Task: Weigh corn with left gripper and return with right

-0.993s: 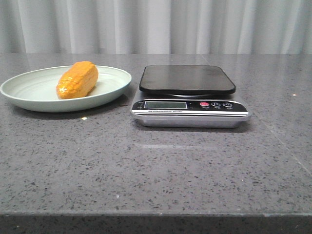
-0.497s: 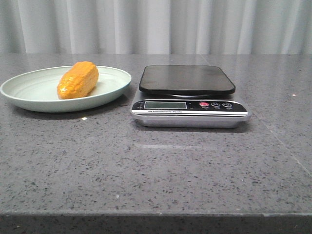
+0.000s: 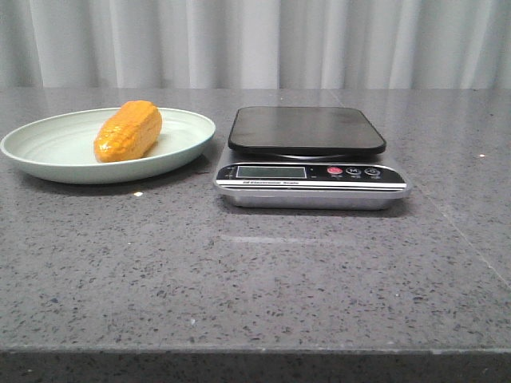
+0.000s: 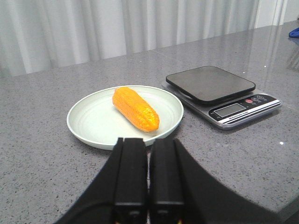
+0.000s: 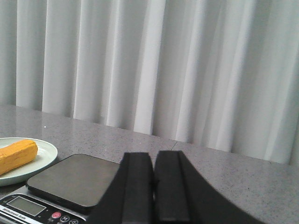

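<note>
The orange-yellow corn [image 3: 128, 131] lies on a pale green plate [image 3: 48, 155] at the left of the table. It also shows in the left wrist view [image 4: 135, 108] on the plate [image 4: 93, 126] and in the right wrist view [image 5: 16, 155]. A kitchen scale [image 3: 307, 155] with a black platform stands to the plate's right, empty; it also shows in the left wrist view [image 4: 219, 91] and the right wrist view [image 5: 70, 179]. My left gripper [image 4: 148, 142] is shut and empty, short of the plate's rim. My right gripper [image 5: 153, 156] is shut and empty, beside the scale. Neither gripper shows in the front view.
The table is grey speckled stone [image 3: 263, 271] with its front edge near the bottom of the front view. A white curtain [image 3: 255, 40] hangs behind the table. A blue thing [image 4: 294, 32] shows at the edge of the left wrist view.
</note>
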`<state>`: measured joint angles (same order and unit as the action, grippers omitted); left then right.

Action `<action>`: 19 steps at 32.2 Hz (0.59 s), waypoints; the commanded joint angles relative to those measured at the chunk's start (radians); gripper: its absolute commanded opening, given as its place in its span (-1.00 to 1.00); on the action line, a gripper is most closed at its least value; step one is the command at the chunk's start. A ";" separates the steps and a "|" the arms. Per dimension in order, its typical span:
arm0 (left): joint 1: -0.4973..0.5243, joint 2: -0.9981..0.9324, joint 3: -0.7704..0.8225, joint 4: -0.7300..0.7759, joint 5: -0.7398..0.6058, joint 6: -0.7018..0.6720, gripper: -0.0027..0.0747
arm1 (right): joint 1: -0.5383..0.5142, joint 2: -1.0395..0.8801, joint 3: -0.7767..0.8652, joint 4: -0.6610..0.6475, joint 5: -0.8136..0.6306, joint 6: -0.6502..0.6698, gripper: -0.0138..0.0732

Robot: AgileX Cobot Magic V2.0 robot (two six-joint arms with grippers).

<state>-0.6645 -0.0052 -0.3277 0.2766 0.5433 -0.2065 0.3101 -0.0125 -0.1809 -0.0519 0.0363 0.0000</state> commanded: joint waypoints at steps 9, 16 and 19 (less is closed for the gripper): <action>0.002 -0.020 -0.024 0.002 -0.079 0.000 -0.60 | -0.004 -0.008 -0.024 -0.015 -0.085 -0.012 -0.33; 0.058 -0.015 0.020 -0.075 -0.094 0.002 -0.60 | -0.004 -0.008 -0.024 -0.015 -0.085 -0.012 -0.33; 0.160 -0.015 0.053 -0.079 -0.139 0.002 -0.60 | -0.004 -0.008 -0.024 -0.015 -0.085 -0.012 -0.33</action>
<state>-0.5655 -0.0052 -0.2691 0.2107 0.5201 -0.2065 0.3101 -0.0125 -0.1809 -0.0522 0.0357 0.0000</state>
